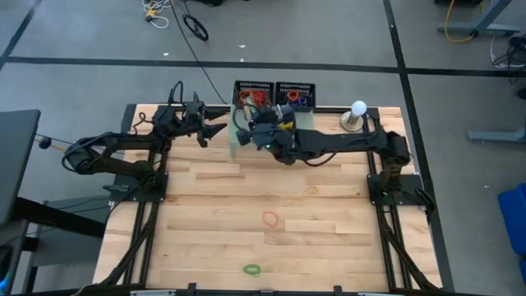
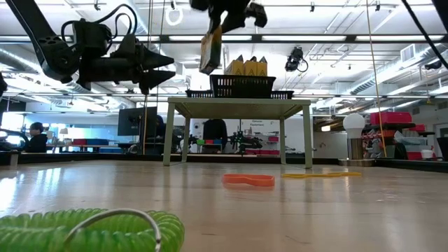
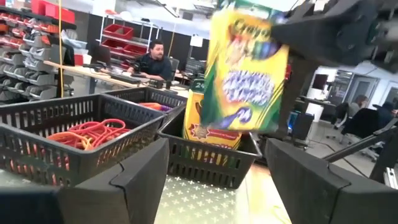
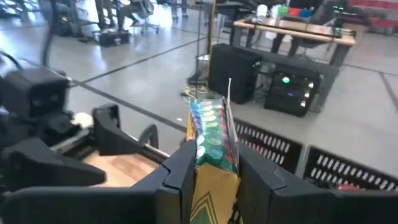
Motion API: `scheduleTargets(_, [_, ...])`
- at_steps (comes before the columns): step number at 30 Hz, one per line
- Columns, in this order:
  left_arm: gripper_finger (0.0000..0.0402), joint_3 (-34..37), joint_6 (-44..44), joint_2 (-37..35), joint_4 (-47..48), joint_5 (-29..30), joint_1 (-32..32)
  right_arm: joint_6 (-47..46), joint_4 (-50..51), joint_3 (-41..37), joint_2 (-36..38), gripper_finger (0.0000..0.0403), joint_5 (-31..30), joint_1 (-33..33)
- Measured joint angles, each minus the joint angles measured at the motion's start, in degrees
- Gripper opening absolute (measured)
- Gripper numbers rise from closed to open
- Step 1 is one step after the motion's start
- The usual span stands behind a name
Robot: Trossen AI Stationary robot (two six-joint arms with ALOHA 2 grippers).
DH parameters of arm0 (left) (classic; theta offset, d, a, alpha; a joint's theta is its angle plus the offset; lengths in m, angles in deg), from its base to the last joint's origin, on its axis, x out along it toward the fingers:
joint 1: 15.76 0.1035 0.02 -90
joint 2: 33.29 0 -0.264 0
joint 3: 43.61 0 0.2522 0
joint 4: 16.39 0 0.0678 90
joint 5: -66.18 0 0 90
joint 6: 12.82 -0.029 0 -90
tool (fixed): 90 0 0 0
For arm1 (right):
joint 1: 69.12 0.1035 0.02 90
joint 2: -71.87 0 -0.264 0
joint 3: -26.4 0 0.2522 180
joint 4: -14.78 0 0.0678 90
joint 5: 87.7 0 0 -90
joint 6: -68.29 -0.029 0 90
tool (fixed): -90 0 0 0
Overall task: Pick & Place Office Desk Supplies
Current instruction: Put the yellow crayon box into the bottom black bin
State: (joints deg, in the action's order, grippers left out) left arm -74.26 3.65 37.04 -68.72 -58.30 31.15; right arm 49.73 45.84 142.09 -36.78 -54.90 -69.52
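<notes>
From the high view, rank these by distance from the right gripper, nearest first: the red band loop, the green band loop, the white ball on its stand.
Right gripper holds a crayon box by the trays.
1. White ball on its stand, far right corner.
2. Red band loop, mid-table.
3. Green band loop, at the near edge.

- A yellow-and-green crayon box (image 3: 247, 68) hangs tilted in the air, pinched between the right tool's (image 4: 214, 165) fingers.
- More crayon boxes (image 2: 249, 67) stand upright in a tray just below and behind that tool.
- Red and orange rubber bands (image 3: 87, 134) fill the neighbouring tray.
- A red band (image 1: 271, 219), an orange band (image 2: 248, 180) and a green band (image 1: 251, 269) lie flat on the worktop, well apart from both tools.
</notes>
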Motion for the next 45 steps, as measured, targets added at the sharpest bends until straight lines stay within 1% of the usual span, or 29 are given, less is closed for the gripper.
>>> scheduleTargets(1, [0.0273, 0.0, 0.0, 0.0, 0.0, 0.0, 0.0, -0.1, 0.0, 0.0, -0.7, 0.0098, -1.0, 0.0])
scheduleTargets(4, [0.0273, 0.0, -0.2, 0.0, 0.3, 0.0, 0.0, -0.3, 0.2, -0.1, -2.1, 0.0098, -7.4, 0.0])
scheduleTargets(7, [0.0273, 0.0, -0.9, 0.0, 1.2, 0.0, -0.1, -1.1, 0.0, -0.1, -2.2, 0.0098, -9.2, 0.2])
scheduleTargets(22, [0.0272, 0.0, -0.8, 0.0, 1.7, 1.5, -0.1, -4.6, 3.1, 0.0, -3.4, 0.0098, -10.7, 0.0])
scheduleTargets(29, [0.0272, 0.0, -0.8, 0.0, 1.7, 1.5, -0.1, -4.8, 3.3, 0.0, -3.9, 0.01, -9.8, -0.1])
scheduleTargets(33, [0.0272, 0.0, -0.8, 0.0, 2.0, 1.5, -0.1, -5.1, 4.4, 0.0, -3.9, 0.0116, -9.1, -0.1])
scheduleTargets(41, [0.0272, 0.0, -0.8, 0.0, 2.0, 1.5, -0.1, -5.1, 4.3, 0.0, -3.9, 0.0171, -8.5, 0.0])
scheduleTargets(45, [0.0272, 0.0, -0.8, 0.0, 2.1, 1.5, -0.1, -4.9, 4.3, 0.0, -3.9, 0.0173, -7.7, 0.0])
